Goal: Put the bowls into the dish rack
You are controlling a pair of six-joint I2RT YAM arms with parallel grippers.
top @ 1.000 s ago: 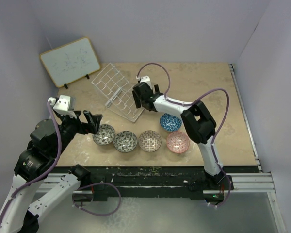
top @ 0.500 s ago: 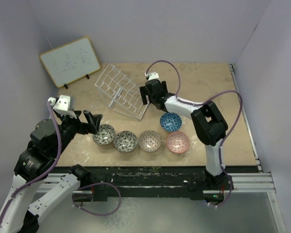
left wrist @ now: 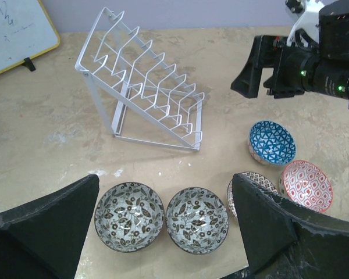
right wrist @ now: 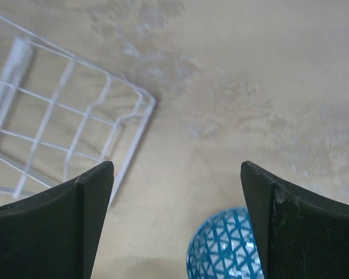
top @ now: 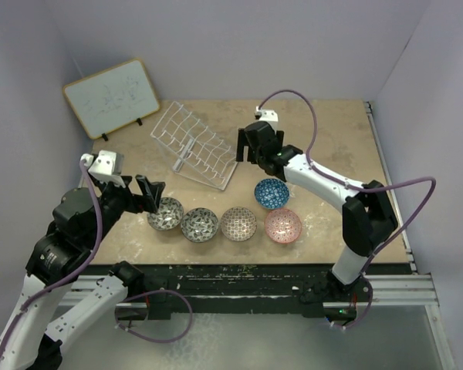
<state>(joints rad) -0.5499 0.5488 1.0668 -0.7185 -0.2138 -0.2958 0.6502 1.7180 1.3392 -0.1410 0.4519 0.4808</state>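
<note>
Overhead view. The white wire dish rack (top: 194,148) stands upper centre-left on the beige tabletop (top: 332,131), its tall gridded back tilted toward the upper left. A wood-framed whiteboard (top: 112,96) leans in the upper left corner, apart from the rack.

All 5 bowls sit upright on the tabletop, below the rack in frame and apart from it. 4 form a row across the lower centre, left to right:
- left grey-black patterned ceramic bowl (top: 167,213)
- second grey-black patterned ceramic bowl (top: 200,224)
- beige-brown patterned ceramic bowl (top: 238,223)
- pink-red patterned ceramic bowl (top: 282,225)

The blue patterned ceramic bowl (top: 271,193) sits just above the row, near the pink-red one.

The right gripper (right wrist: 175,174) hangs just right of the rack's right edge, above the blue bowl in the overhead frame. In the right wrist view its 2 black fingers (right wrist: 64,226) stand wide apart and hold nothing. The rack's corner shows at left and the blue bowl's rim at bottom centre.

The left gripper (left wrist: 166,186) hangs high above the tabletop, just beside the left grey-black bowl in the overhead frame but not touching it. In the left wrist view its jaws are spread wide, 1 finger in each lower corner. Both grey-black bowls show between them, and nothing is gripped.
</note>
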